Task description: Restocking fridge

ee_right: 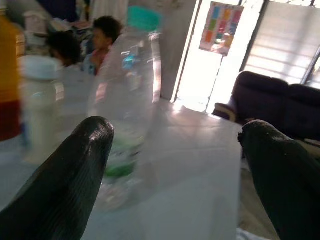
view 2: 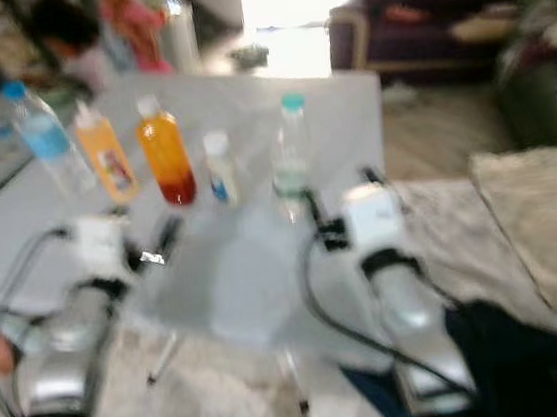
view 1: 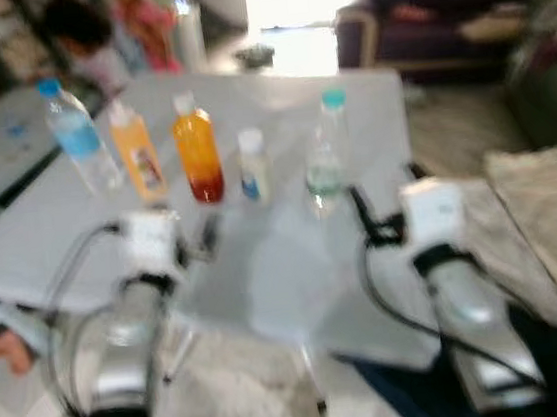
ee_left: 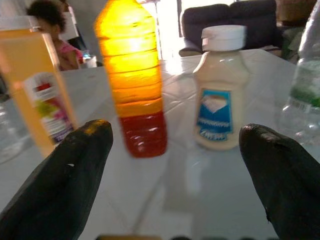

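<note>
Standing before the white table point(view 1: 299, 297), the robot has both arms raised toward a row of five bottles lined up across its middle, presumably laid out so each can be picked off and carried to the fridge. From its left they run: a blue-capped water bottle point(view 1: 79, 139), a pale orange juice bottle point(view 1: 137, 154), an orange-and-red drink bottle point(view 1: 198, 152), a small white-capped bottle with a blue label point(view 1: 253, 166), and a clear green-capped water bottle point(view 1: 325, 155). The left gripper point(ee_left: 175, 170) hovers low over the tabletop with its fingers spread wide, empty, the drink bottle and the small white bottle both framed between them. The right gripper point(ee_right: 175, 165) is likewise spread and holding nothing, lined up just short of the green-capped bottle (my guess is that one goes first). People sit beyond the table, blurred
</note>
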Robot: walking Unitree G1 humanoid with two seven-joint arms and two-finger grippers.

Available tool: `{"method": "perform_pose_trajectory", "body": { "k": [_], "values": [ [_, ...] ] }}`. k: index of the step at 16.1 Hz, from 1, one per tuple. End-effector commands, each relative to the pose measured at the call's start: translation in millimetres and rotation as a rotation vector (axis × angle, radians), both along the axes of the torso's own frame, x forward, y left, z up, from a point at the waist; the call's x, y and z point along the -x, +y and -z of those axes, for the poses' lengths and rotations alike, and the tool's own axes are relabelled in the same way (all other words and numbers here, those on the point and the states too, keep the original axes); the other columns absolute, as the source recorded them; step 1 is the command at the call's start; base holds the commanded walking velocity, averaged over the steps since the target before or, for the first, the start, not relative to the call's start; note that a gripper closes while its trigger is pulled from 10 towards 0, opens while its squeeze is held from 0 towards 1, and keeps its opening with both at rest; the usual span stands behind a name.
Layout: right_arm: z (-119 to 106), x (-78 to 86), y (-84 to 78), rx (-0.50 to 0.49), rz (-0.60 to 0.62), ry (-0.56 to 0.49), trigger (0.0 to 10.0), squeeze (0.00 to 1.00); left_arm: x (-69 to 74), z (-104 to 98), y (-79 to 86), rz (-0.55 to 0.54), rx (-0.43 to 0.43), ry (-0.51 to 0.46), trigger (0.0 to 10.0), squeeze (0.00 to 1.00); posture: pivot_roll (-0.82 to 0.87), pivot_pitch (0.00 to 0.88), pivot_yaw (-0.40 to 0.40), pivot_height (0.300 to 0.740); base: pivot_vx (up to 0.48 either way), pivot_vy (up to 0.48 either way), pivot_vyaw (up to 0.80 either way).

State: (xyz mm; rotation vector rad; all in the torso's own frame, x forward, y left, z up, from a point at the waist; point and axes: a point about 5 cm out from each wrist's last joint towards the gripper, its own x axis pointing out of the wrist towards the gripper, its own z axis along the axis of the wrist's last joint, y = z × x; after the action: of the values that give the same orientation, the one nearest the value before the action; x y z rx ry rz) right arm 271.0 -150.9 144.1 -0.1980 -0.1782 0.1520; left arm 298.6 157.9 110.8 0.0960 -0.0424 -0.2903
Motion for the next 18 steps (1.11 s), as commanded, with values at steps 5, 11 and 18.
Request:
{"method": "perform_pose_trajectory", "body": {
  "k": [5, 11, 18],
  "values": [
    [1, 6.8, 12.6, -0.011, -0.026, 0.001, 10.0, 0.0, 10.8, 1, 20.4, -0.049, -0.004, 0.021, 10.0, 0.0, -0.02, 0.076, 0.005, 0.74, 0.055, 0.0, 0.0],
    [-42, -15.1, 16.6, -0.012, -0.075, -0.117, 10.0, 0.0, 27.4, 9, 27.1, -0.042, -0.032, 0.078, 10.0, 0.0, 0.01, 0.109, 0.021, 0.74, 0.0, 0.0, 0.0],
    [-67, -45.8, 23.5, -0.015, -0.111, -0.156, 10.0, 0.0, 29.1, 6, 30.8, -0.042, -0.054, 0.083, 10.0, 0.0, 0.03, 0.113, 0.016, 0.74, 0.0, 0.0, 0.0]
  ]
}}
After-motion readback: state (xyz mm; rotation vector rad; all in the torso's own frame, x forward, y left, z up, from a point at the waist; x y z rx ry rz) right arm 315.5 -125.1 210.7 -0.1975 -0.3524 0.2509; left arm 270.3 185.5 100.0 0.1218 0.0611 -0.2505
